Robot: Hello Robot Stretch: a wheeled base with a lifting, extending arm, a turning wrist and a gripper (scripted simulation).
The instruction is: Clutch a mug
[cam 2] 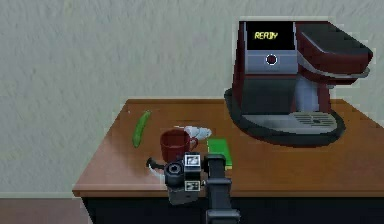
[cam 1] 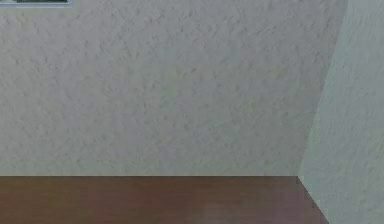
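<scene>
A: Where is the tool (cam 2: 157, 165) sitting?
B: It is hanging at the end of the arm (cam 2: 216, 195), at the near edge of the surface (cam 2: 115, 165), with its fingers pointing left. I cannot tell whether it is wide or narrow. With the mug right at it, I cannot tell whether it is gripping anything either.
A: And the mug?
B: The red mug (cam 2: 176, 142) is standing upright on the surface, just on the far side of the tool. I am making out a handle on its right side.
A: How are you expecting it to handle?
B: I am judging it stiff, fairly light if empty, glazed and so a little slippery, and breakable if it is tipping off the edge. Taking it by the wall at the rim, or around the body, is looking safest.
A: What is crowding it?
B: A small white thing (cam 2: 201, 131) is lying just right of it, a flat green thing (cam 2: 218, 150) is lying nearer and to the right, and a long green thing (cam 2: 142, 128) is lying to the left. A dark red coffee machine (cam 2: 285, 85) is standing far right.
A: The room?
B: A pale textured wall (cam 1: 170, 80) is meeting another in a corner, with brown floor (cam 1: 150, 200) running below.
</scene>
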